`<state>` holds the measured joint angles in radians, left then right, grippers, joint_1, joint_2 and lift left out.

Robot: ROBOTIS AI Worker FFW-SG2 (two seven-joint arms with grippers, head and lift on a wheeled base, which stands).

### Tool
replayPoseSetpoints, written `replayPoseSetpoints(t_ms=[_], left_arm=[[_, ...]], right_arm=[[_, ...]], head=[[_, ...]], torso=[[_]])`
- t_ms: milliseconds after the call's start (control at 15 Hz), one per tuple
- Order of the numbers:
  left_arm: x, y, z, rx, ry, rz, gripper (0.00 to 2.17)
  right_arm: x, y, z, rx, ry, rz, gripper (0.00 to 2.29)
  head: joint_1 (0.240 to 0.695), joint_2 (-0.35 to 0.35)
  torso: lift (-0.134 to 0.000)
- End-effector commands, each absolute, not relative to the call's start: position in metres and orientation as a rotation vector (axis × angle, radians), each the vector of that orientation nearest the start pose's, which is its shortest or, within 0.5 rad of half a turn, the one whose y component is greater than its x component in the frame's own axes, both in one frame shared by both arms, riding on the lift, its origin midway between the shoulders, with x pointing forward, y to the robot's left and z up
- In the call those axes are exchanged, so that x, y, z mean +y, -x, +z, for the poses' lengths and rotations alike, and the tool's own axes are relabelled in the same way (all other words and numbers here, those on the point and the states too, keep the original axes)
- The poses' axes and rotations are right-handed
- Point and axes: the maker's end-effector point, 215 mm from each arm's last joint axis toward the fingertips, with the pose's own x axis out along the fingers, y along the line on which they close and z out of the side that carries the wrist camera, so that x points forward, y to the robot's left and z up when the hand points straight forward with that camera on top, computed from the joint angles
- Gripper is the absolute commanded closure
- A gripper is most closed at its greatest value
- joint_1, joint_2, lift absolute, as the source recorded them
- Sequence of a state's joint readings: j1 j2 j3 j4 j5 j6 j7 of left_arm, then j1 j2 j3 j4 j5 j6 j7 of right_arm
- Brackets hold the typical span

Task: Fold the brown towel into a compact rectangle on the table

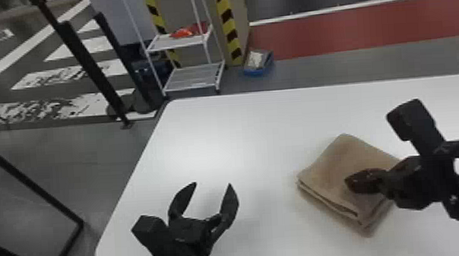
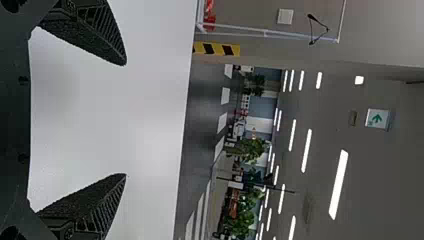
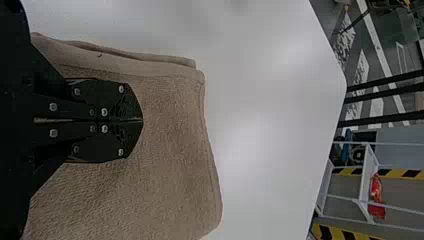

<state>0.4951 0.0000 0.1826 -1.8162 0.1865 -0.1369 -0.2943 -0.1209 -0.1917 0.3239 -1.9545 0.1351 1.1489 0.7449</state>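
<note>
We see the brown towel (image 1: pixel 330 165) folded into layers on the right part of the table (image 1: pixel 217 130). Our right gripper (image 1: pixel 348 183) is over it, fingers together, no cloth visible between them; our left gripper (image 1: pixel 213 183), wide apart and empty, is over the table's near left part. We expect soft, light, floppy cloth whose layers could slide, so we'd pinch all of them together at an edge

Bright ceiling strips (image 2: pixel 338 185); soft glare on white tabletop (image 1: pixel 211 146).
</note>
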Motion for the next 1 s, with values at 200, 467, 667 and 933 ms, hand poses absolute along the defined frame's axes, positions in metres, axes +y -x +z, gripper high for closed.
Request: replayPoseSetpoints(t_ms=[200, 467, 667, 933], left_arm=[[0.278, -0.427, -0.411, 0.084, 0.118, -0.092, 0.08], [0.274, -0.432, -0.411, 0.080, 0.122, -0.097, 0.08], [0.269, -0.433, -0.410, 0.079, 0.124, -0.105, 0.08], [0.273, -0.429, -0.414, 0.087, 0.121, -0.100, 0.08]], right_arm=[[-0.150, -0.448, -0.398, 0.816, 0.004, 0.709, 1.96], [-0.184, -0.450, -0.407, 0.847, 0.002, 0.632, 1.96], [-0.161, -0.464, -0.434, 0.906, 0.031, 0.643, 1.96], [-0.112, -0.493, -0.441, 0.887, 0.098, 0.681, 1.96]], head=[[0.695, 0.223], [0.695, 0.154], [0.695, 0.117], [0.695, 0.154]], torso=[[-0.123], [-0.123], [-0.123], [-0.123]])
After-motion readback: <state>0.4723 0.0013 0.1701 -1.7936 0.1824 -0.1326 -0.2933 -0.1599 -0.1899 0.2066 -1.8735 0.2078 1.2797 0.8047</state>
